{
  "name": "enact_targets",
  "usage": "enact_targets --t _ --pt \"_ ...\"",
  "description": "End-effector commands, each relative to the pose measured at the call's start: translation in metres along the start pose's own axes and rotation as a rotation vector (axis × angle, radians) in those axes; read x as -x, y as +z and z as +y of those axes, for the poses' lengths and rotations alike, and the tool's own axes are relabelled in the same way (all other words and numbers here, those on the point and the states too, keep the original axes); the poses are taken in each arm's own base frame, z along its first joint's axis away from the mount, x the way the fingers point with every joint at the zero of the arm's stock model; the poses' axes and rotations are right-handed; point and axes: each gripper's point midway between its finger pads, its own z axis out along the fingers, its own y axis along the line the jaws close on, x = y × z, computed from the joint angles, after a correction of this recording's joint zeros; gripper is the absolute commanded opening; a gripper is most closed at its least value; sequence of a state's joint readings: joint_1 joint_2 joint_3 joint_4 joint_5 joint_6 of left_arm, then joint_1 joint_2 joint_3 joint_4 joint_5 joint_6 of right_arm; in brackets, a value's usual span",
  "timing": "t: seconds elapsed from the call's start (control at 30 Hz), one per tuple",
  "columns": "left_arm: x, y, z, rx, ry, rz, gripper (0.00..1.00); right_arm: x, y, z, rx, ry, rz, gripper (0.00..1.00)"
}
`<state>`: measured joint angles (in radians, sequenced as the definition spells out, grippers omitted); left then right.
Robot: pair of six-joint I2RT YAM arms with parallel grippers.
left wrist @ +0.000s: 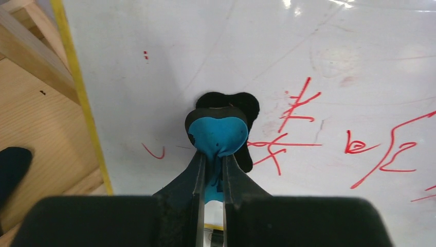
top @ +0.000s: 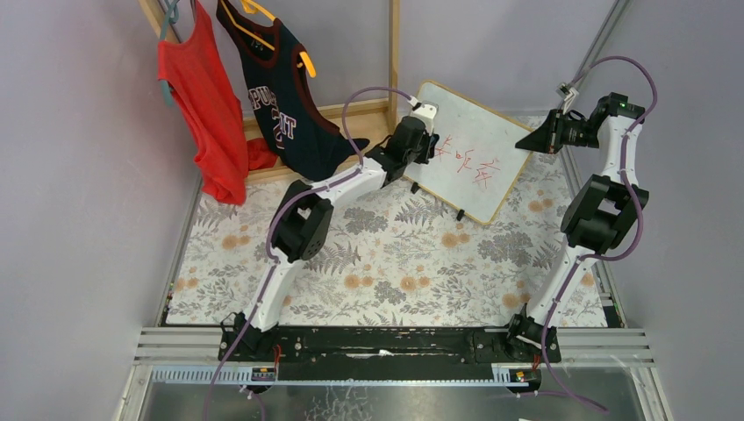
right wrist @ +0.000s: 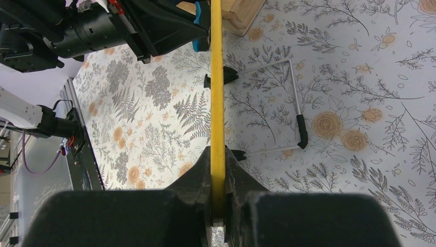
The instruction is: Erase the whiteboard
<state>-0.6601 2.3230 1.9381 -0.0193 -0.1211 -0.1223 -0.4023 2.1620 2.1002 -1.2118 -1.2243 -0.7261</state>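
Observation:
The whiteboard (top: 474,158) stands tilted on the far middle of the table, with red writing (top: 465,162) across it. My left gripper (top: 423,140) is shut on the small blue eraser (left wrist: 218,135) and presses its black pad against the board's left part, just left of the red marks (left wrist: 295,110). My right gripper (top: 537,139) is shut on the board's right edge, seen edge-on as a yellow strip (right wrist: 217,77) between its fingers. The board's wire stand (right wrist: 293,103) and black feet rest on the floral cloth.
A wooden rack (top: 393,53) stands to the left of the board, with a red shirt (top: 206,114) and a dark jersey (top: 285,96) hanging on it at far left. Grey walls close in on both sides. The floral tablecloth (top: 395,263) covers the near table.

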Motion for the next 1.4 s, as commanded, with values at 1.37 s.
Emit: enact_targets --t 1.37 --pt "-0.014 0.001 -0.009 -0.047 -0.034 0.060 0.00 -0.004 0.010 0.010 -0.010 -0.111 0.066 0.00"
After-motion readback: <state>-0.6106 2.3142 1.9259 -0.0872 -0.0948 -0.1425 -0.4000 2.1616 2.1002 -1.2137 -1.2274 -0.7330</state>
